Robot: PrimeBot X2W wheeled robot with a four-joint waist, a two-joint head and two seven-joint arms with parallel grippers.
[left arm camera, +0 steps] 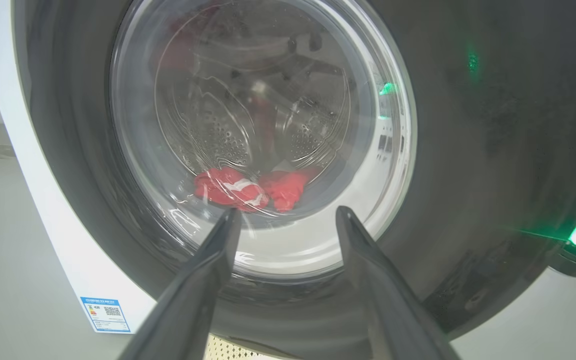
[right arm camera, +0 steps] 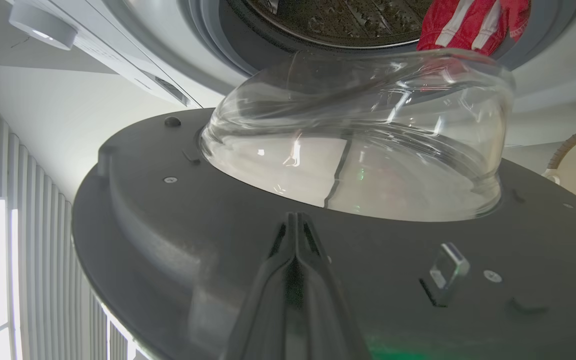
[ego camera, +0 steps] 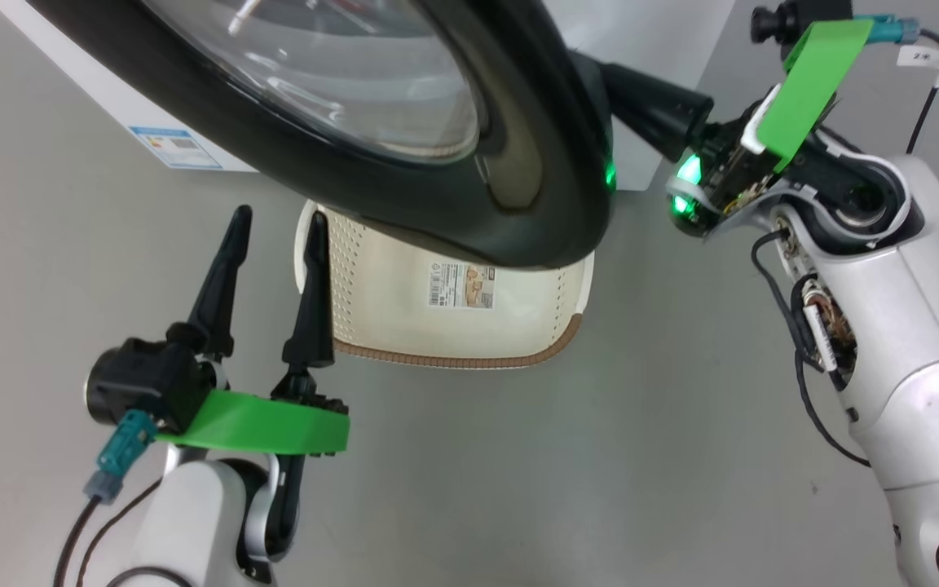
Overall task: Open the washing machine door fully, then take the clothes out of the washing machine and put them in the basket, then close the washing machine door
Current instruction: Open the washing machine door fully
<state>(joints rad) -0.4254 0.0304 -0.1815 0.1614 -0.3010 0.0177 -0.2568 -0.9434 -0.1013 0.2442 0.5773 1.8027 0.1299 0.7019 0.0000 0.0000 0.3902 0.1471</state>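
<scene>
- The washing machine door [ego camera: 535, 187] stands part-way open. It has swung out over the basket [ego camera: 453, 355], which sits on the floor just past the left gripper's right finger. From the head camera the door's black rim covers the basket's far end.
- The right gripper [right arm camera: 295, 218] has its two fingers pressed flat together and carries nothing. Their tips lie at the door's grey inner face, with the glass bowl [right arm camera: 368, 150] bulging just ahead of them (whether the tips actually touch the plastic I cannot tell). A closed pair makes a stiff prod, which suits pushing the door outward from behind rather than gripping it.
- The left gripper [ego camera: 279, 216] is spread wide and empty on the door's outer side, with the glass straight ahead between its fingers. It probably waits there clear of the swing, already open for fabric.
- The clothes [left arm camera: 248, 190] lie at the bottom of the drum [left arm camera: 223, 140], seen through the glass just beyond the left fingertips. From the right gripper they show red and white beyond the bowl, at the drum's mouth.
- The washing machine [left arm camera: 43, 225] shows its white body off the left finger's side.
- The first step looks unfinished, since the door is not yet fully open. The basket, with nothing in it, sits close below the opening, which should keep each carry short.
</scene>
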